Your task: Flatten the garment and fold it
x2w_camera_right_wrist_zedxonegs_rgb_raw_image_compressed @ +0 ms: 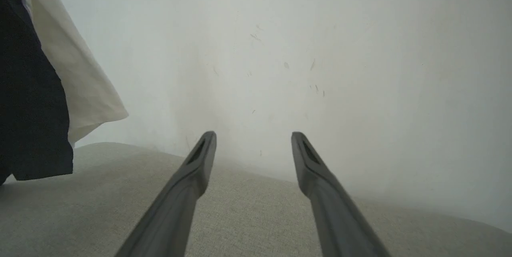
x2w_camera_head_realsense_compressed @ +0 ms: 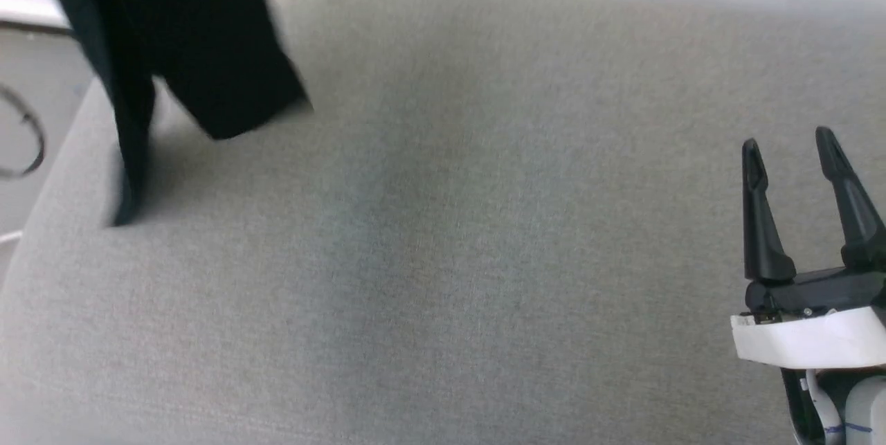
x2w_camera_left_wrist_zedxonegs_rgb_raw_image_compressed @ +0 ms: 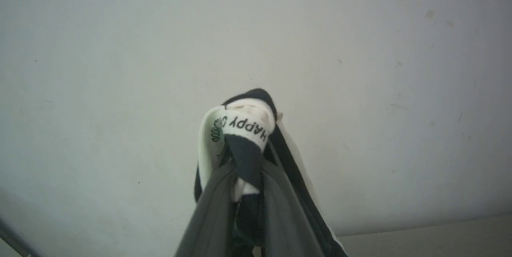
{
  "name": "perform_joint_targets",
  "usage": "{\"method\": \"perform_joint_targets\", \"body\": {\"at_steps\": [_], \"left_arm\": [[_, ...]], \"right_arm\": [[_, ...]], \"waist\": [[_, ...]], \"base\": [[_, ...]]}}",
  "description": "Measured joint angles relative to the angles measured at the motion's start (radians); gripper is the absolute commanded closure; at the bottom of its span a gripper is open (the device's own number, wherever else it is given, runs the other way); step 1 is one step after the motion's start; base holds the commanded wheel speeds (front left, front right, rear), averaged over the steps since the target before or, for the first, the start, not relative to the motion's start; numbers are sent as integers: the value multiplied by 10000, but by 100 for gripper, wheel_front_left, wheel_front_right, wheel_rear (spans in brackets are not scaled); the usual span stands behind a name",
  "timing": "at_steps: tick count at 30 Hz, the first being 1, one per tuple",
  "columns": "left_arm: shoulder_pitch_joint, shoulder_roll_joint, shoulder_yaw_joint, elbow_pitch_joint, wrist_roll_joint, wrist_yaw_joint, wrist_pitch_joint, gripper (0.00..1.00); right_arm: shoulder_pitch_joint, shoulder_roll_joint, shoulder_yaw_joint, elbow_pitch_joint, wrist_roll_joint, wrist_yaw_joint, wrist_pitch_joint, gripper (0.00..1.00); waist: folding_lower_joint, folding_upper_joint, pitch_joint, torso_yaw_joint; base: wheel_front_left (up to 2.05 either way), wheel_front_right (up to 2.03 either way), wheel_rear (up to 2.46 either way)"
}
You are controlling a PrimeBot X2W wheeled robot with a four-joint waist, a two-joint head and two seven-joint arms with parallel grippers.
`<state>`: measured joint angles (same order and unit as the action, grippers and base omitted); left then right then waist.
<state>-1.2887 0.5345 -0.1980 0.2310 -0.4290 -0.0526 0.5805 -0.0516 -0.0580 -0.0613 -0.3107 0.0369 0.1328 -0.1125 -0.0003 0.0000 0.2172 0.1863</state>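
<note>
Head view: right tool at lower right over the grey woven tabletop, its two dark fingers pointing up the frame and spread apart with nothing between them, a white band at the wrist below. Also in this view, the garment is blurred black sleeve cloth hanging at upper left. Its narrow lower end reaches down to the tabletop near the rounded left edge, contact uncertain, well apart from the right tool. Left wrist view: left tool aimed at a pale wall, fingers clamped together on a bunched fold of the neckline. This view adds black trim and a white neck tape printed "HAPPY" standing past the tips. Right wrist view: fingers wide apart, held well above the tabletop and aimed at the wall. At the left edge black sleeve and white body cloth hang side by side, the white being this view's addition. Whether the black hem touches the tabletop cannot be told.
</note>
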Motion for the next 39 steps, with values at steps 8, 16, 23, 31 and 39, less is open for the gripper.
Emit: {"method": "perform_joint_targets", "body": {"at_steps": [8, 16, 23, 31, 39], "left_arm": [[-1955, -1384, -619, 671, -10, 6, -109, 100], [-2718, -2917, -1124, 1402, -433, 8, -203, 100], [-2263, -4092, -1664, 1277, -853, 8, -318, 100], [-576, -4531, -2382, 715, -1438, 21, -100, 100], [2212, -4539, -3018, 13, -1547, 337, -635, 100]], "right_arm": [[201, 44, -161, 359, 232, 0, -207, 0], [204, 48, -456, 656, 491, 0, -408, 0], [220, 46, -928, 667, 495, -2, -405, 0], [286, 48, -984, 610, 514, -2, -376, 0], [283, 48, -988, 585, 552, -2, -372, 0]], "waist": [[0, 0, -735, -279], [3, 0, -1043, -961], [2, 0, -1236, -1726], [3, 0, -1305, -2450], [3, 0, -1070, -2780]], "base": [[0, 0, 0], [0, 0, 0], [0, 0, 0], [0, 0, 0], [0, 0, 0]]}}
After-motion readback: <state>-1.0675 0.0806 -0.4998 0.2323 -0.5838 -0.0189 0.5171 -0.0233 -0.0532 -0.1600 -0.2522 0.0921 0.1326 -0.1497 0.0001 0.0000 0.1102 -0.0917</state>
